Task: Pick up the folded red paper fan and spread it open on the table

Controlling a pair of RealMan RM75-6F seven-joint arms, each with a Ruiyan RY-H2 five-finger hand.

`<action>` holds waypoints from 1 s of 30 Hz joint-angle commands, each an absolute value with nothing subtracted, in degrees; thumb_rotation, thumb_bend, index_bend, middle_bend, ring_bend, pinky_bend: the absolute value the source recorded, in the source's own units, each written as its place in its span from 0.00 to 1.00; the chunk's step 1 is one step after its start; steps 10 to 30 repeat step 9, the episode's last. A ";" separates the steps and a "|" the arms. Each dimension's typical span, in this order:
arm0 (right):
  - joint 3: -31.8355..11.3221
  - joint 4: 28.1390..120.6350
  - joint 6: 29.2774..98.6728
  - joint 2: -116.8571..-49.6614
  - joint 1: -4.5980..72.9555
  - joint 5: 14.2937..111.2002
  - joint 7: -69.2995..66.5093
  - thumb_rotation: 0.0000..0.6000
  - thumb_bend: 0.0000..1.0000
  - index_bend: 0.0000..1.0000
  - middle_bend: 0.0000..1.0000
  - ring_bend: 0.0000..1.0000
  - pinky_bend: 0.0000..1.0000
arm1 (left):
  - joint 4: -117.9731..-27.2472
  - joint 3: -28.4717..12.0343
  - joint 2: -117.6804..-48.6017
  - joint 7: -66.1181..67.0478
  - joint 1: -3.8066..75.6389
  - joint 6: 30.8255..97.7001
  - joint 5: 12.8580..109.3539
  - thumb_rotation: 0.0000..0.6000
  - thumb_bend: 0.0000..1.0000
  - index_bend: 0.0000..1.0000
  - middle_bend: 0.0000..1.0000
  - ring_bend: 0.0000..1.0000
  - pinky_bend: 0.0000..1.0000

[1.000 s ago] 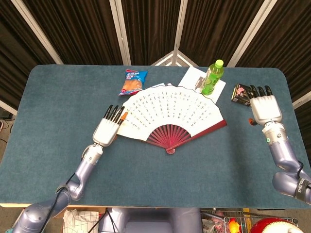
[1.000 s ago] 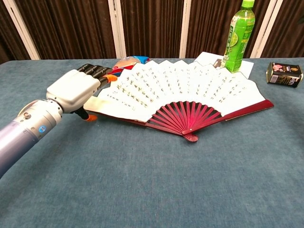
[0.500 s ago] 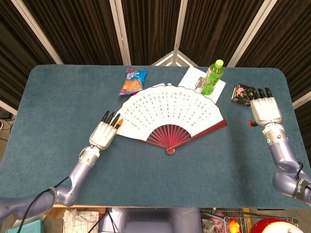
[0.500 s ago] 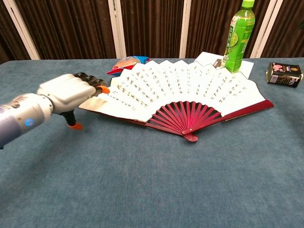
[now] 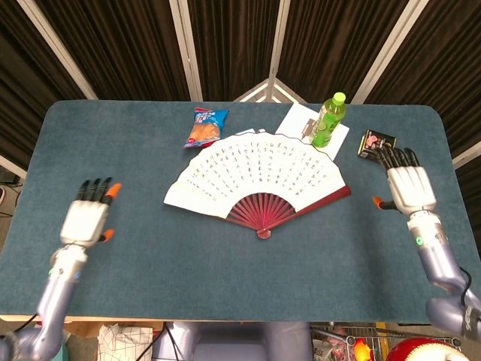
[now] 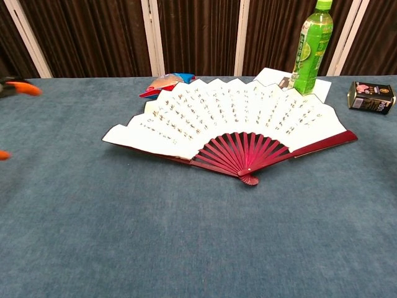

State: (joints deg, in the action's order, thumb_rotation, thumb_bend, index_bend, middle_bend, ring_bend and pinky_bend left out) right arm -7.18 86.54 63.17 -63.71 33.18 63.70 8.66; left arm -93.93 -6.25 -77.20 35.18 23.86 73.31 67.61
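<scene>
Head view: fan (image 5: 259, 173) fully spread on counter (image 5: 113, 143). Left hand (image 5: 89, 219) and right hand (image 5: 408, 188) released, empty, well apart from fan. Risk: right hand near box (image 5: 373, 142), bottle (image 5: 328, 120); careless sweep topples them.

The fan (image 6: 239, 121) lies spread open on the surface (image 6: 186, 236). Only orange fingertips (image 6: 25, 89) of my left hand show at the edge. Behind it stand a green bottle (image 6: 311, 49) and a small box (image 6: 371, 97).
</scene>
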 commanded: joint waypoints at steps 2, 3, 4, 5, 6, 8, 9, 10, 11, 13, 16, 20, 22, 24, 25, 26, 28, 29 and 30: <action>-2.52 87.35 74.41 -66.63 24.17 73.01 1.75 1.00 0.23 0.09 0.05 0.08 0.05 | -94.72 -1.16 -72.56 23.19 13.11 86.66 75.19 1.00 0.00 0.11 0.00 0.00 0.00; -1.26 86.32 76.46 -67.55 22.48 74.83 1.13 1.00 0.23 0.09 0.05 0.08 0.05 | -93.49 -0.49 -72.36 20.42 11.41 88.70 76.32 1.00 0.00 0.11 0.00 0.00 0.00; -0.64 85.60 77.84 -68.16 21.46 75.87 0.83 1.00 0.23 0.09 0.05 0.07 0.05 | -92.61 -0.10 -72.27 18.89 10.27 89.90 76.67 1.00 0.00 0.11 0.00 0.00 0.00; 0.19 84.57 79.47 -68.96 20.04 76.97 0.52 1.00 0.23 0.09 0.05 0.07 0.05 | -91.43 0.29 -72.27 17.15 8.88 91.18 76.79 1.00 0.00 0.11 0.00 0.00 0.00; 0.80 84.05 80.29 -69.33 19.08 77.44 0.35 1.00 0.23 0.09 0.05 0.07 0.05 | -90.78 0.50 -72.25 16.14 7.93 91.82 76.49 1.00 0.00 0.11 0.00 0.00 0.00; 1.83 83.55 81.19 -69.65 17.45 77.63 0.25 1.00 0.23 0.09 0.05 0.07 0.05 | -90.28 0.97 -71.96 14.74 6.54 92.26 75.70 1.00 0.00 0.10 0.00 0.00 0.00; 2.39 83.32 81.88 -69.75 16.53 77.95 0.27 1.00 0.23 0.09 0.05 0.07 0.05 | -90.89 1.40 -71.17 14.28 5.67 91.83 74.51 1.00 0.00 0.10 0.00 0.00 0.00; 2.39 83.32 81.88 -69.75 16.53 77.95 0.27 1.00 0.23 0.09 0.05 0.07 0.05 | -90.89 1.40 -71.17 14.28 5.67 91.83 74.51 1.00 0.00 0.10 0.00 0.00 0.00; 2.39 83.32 81.88 -69.75 16.53 77.95 0.27 1.00 0.23 0.09 0.05 0.07 0.05 | -90.89 1.40 -71.17 14.28 5.67 91.83 74.51 1.00 0.00 0.10 0.00 0.00 0.00; 2.39 83.32 81.88 -69.75 16.53 77.95 0.27 1.00 0.23 0.09 0.05 0.07 0.05 | -90.89 1.40 -71.17 14.28 5.67 91.83 74.51 1.00 0.00 0.10 0.00 0.00 0.00; 2.39 83.32 81.88 -69.75 16.53 77.95 0.27 1.00 0.23 0.09 0.05 0.07 0.05 | -90.89 1.40 -71.17 14.28 5.67 91.83 74.51 1.00 0.00 0.10 0.00 0.00 0.00; 2.39 83.32 81.88 -69.75 16.53 77.95 0.27 1.00 0.23 0.09 0.05 0.07 0.05 | -90.89 1.40 -71.17 14.28 5.67 91.83 74.51 1.00 0.00 0.10 0.00 0.00 0.00; 2.39 83.32 81.88 -69.75 16.53 77.95 0.27 1.00 0.23 0.09 0.05 0.07 0.05 | -90.89 1.40 -71.17 14.28 5.67 91.83 74.51 1.00 0.00 0.10 0.00 0.00 0.00; 2.39 83.32 81.88 -69.75 16.53 77.95 0.27 1.00 0.23 0.09 0.05 0.07 0.05 | -90.89 1.40 -71.17 14.28 5.67 91.83 74.51 1.00 0.00 0.10 0.00 0.00 0.00; 2.39 83.32 81.88 -69.75 16.53 77.95 0.27 1.00 0.23 0.09 0.05 0.07 0.05 | -90.89 1.40 -71.17 14.28 5.67 91.83 74.51 1.00 0.00 0.10 0.00 0.00 0.00; 2.39 83.32 81.88 -69.75 16.53 77.95 0.27 1.00 0.23 0.09 0.05 0.07 0.05 | -90.89 1.40 -71.17 14.28 5.67 91.83 74.51 1.00 0.00 0.10 0.00 0.00 0.00; 2.39 83.32 81.88 -69.75 16.53 77.95 0.27 1.00 0.23 0.09 0.05 0.07 0.05 | -90.89 1.40 -71.17 14.28 5.67 91.83 74.51 1.00 0.00 0.10 0.00 0.00 0.00; 2.39 83.32 81.88 -69.75 16.53 77.95 0.27 1.00 0.23 0.09 0.05 0.07 0.05 | -90.89 1.40 -71.17 14.28 5.67 91.83 74.51 1.00 0.00 0.10 0.00 0.00 0.00; 2.39 83.32 81.88 -69.75 16.53 77.95 0.27 1.00 0.23 0.09 0.05 0.07 0.05 | -90.89 1.40 -71.17 14.28 5.67 91.83 74.51 1.00 0.00 0.10 0.00 0.00 0.00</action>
